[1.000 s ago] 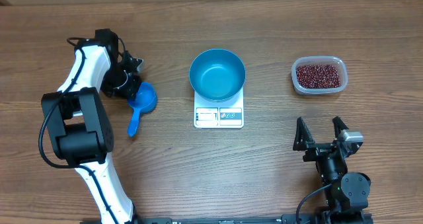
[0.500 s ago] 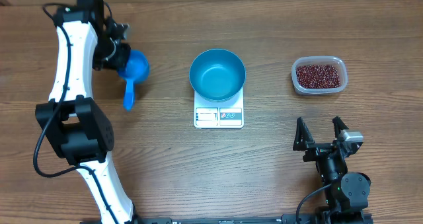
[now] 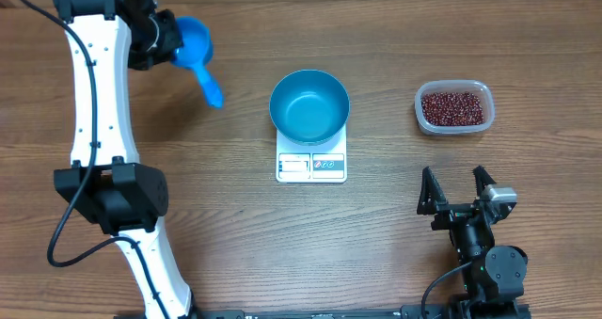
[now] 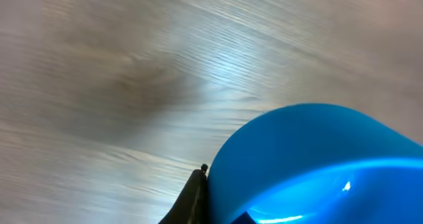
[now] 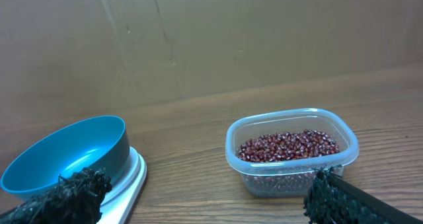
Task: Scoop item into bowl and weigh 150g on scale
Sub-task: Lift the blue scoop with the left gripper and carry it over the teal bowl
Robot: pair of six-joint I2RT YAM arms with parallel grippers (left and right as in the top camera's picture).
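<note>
My left gripper (image 3: 167, 37) is raised at the table's back left, shut on the cup of a small blue scoop (image 3: 193, 42) whose handle slants toward the bowl. In the left wrist view the scoop (image 4: 317, 164) fills the lower right beside one dark finger (image 4: 191, 201). The teal bowl (image 3: 309, 104) stands empty on the white scale (image 3: 311, 166) at mid-table. The red-brown beans (image 3: 454, 107) lie in a clear tub (image 3: 422, 112) at the right. My right gripper (image 3: 457, 189) stands open near the front right, nothing between its fingers, facing the tub (image 5: 291, 159), its beans (image 5: 288, 145) and the bowl (image 5: 66, 154).
A brown cardboard wall (image 5: 211, 39) backs the wooden table (image 3: 395, 234). The left arm's white links (image 3: 99, 103) rise along the left side. The scale (image 5: 129, 178) edge shows under the bowl in the right wrist view.
The left arm has lifted the scoop off the table and carried it toward the back edge; its handle has swung from pointing forward to slanting right. The right arm has not moved.
</note>
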